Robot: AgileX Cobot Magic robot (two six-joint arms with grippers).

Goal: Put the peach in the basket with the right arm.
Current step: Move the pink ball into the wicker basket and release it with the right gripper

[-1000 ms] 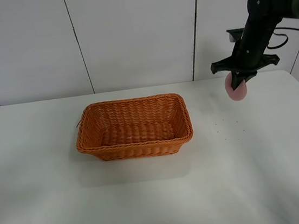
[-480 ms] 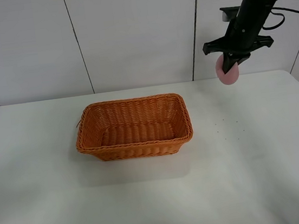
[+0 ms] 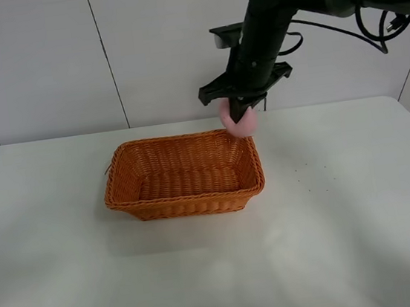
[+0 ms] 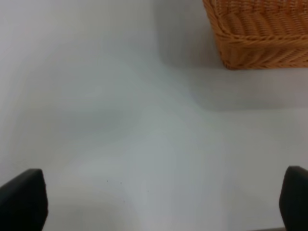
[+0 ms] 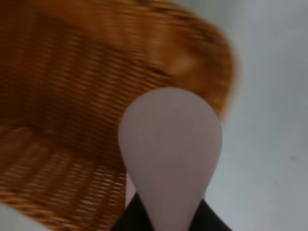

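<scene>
The pink peach hangs in the air over the far right corner of the orange wicker basket, held by my right gripper, which is shut on it. In the right wrist view the peach fills the middle, with the basket's corner behind it. The black right arm reaches in from the upper right. My left gripper's fingertips show wide apart at the frame's corners, with only bare table between them and a basket corner beyond.
The white table spreads around the basket. A white panelled wall stands behind the table's far edge. Cables trail from the right arm at the upper right.
My right arm has swung left with the peach, from above the table's right side to over the basket's far right corner. The basket has not moved.
</scene>
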